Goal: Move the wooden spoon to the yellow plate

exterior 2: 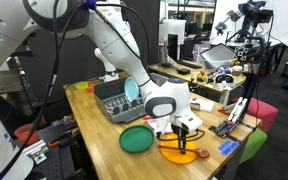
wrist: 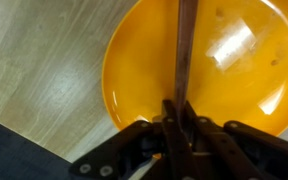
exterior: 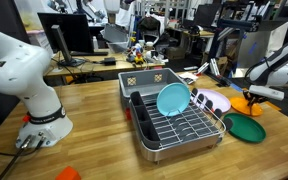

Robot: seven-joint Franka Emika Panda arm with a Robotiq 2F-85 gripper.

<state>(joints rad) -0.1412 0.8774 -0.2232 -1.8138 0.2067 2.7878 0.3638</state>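
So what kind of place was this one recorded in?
Most likely a robotics lab rather than a real kitchen: computer monitors and cluttered workbenches stand in the background, and the dish rack sits on a wooden worktable.

Arm point(exterior 2: 124, 52) stretched out — gripper point(wrist: 180, 112) pointing down, jaws pinched on the wooden spoon point(wrist: 186, 50)

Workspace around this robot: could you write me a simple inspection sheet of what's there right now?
surface: wooden table carrying everything below
job's things: wooden spoon held over the yellow plate; touching or not, cannot tell
clutter: dish rack holding a blue plate; green plate; pink plate
end effector: shut on the wooden spoon
cables: black cable by a white robot base
surroundings: desks with monitors behind
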